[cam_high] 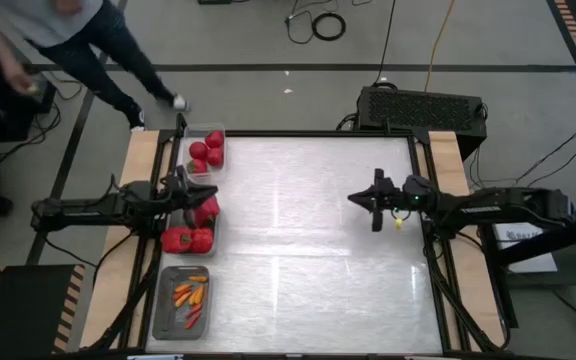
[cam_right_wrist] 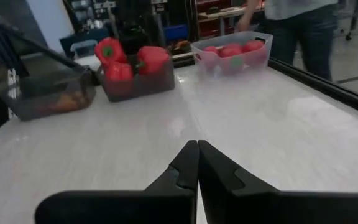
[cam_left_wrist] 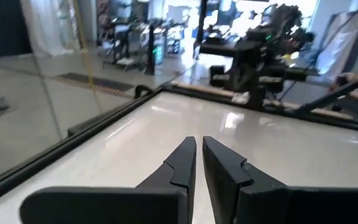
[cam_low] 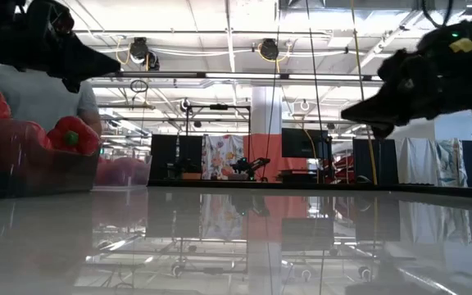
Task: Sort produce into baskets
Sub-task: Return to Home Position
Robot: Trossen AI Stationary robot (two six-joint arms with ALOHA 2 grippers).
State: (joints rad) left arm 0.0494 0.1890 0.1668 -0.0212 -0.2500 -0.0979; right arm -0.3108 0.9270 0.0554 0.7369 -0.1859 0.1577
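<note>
Three baskets stand in a row along the table's left edge. The small clear one [cam_high: 206, 150] at the far end holds tomatoes [cam_right_wrist: 232, 50]. The grey middle one [cam_right_wrist: 135, 84] holds bell peppers [cam_high: 190, 238]. The grey near one [cam_high: 181, 300] holds chili peppers [cam_high: 192, 294]. My left gripper [cam_high: 206, 195] hovers level over the middle basket, shut and holding nothing, its fingers [cam_left_wrist: 185, 155] pointing toward the table's right. My right gripper [cam_high: 353, 200] hangs above the table's right half, shut and holding nothing, pointing toward the baskets [cam_right_wrist: 197, 143].
The white table top [cam_high: 308, 250] lies bare between the two grippers. A black box [cam_high: 423, 105] sits beyond the far right corner. A person [cam_high: 68, 40] stands off the far left corner, next to the tomato basket.
</note>
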